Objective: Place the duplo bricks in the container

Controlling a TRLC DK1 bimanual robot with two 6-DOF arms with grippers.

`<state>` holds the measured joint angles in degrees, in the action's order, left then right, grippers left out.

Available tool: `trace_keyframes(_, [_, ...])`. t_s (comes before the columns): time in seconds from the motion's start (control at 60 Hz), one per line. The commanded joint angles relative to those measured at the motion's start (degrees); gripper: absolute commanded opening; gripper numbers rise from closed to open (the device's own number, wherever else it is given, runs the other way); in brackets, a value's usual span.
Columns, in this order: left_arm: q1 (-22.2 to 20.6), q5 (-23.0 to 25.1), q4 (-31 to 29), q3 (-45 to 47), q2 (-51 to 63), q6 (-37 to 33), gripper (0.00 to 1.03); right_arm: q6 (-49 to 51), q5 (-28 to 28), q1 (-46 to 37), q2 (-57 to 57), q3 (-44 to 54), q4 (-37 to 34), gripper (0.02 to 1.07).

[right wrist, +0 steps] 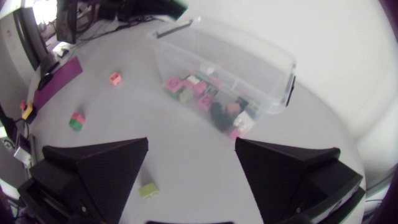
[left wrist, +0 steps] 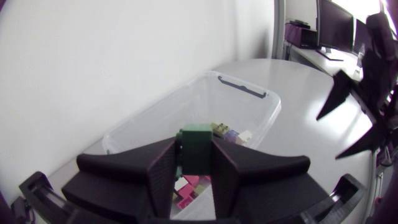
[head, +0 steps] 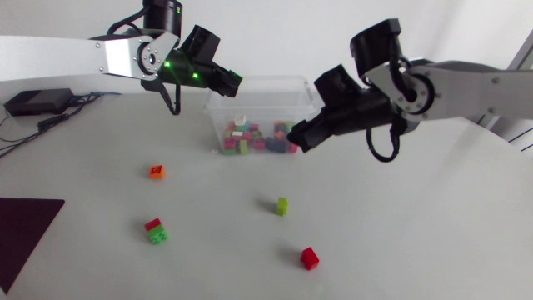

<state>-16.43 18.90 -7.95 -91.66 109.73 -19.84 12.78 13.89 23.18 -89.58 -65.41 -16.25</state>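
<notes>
A clear plastic container (head: 293,90) stands at the back middle of the table, with several coloured duplo bricks (head: 250,137) in it. My left gripper (head: 234,81) hangs over its left rear rim, shut on a green brick (left wrist: 198,146) above the container (left wrist: 249,102). My right gripper (head: 298,137) is open over the table in front of the container, with nothing between its fingers (right wrist: 99,168). Loose on the table lie an orange brick (head: 156,172), a red-on-green pair (head: 155,231), a lime brick (head: 282,206) and a red brick (head: 310,258).
A dark purple mat (head: 25,225) lies at the table's front left corner. A black box (head: 37,102) with cables sits at the back left. In the left wrist view my right gripper (left wrist: 364,99) shows beyond the container.
</notes>
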Motion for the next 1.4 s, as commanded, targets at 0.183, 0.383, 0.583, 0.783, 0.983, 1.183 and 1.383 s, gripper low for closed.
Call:
trace_keyframes(0.183, [0.61, -4.39, 1.79, -7.40, 5.93, 4.19, 0.66, 3.40, -1.23, 3.98, -0.42, 7.84, -2.47, 1.03])
trace_keyframes(0.383, [1.92, -4.74, 1.44, -4.67, 1.89, 3.66, 0.98, 6.91, -4.84, 8.37, -6.57, 6.17, -6.60, 1.03])
trace_keyframes(0.583, [3.86, -4.74, -1.64, 3.85, -8.31, -2.05, 0.98, 15.17, -5.45, 9.60, -11.85, 3.00, -9.85, 1.03])
trace_keyframes(0.783, [7.20, -4.66, -6.64, 13.17, -18.33, -9.17, 0.98, 21.24, -5.28, 10.22, -16.15, -0.51, -12.75, 1.03])
trace_keyframes(0.983, [9.66, -4.66, -14.73, 17.48, -23.07, -16.29, 0.98, 23.35, -4.93, 11.10, -19.40, -3.41, -15.13, 1.03])
trace_keyframes(1.183, [10.36, -4.66, -20.97, 24.16, -27.38, -22.44, 0.98, 24.31, -4.93, 11.27, -21.51, -4.55, -15.57, 0.93])
trace_keyframes(1.383, [10.54, -4.74, -25.80, 28.55, -29.66, -25.78, 0.98, 24.75, -4.84, 11.19, -22.74, -5.26, -16.01, 0.78])
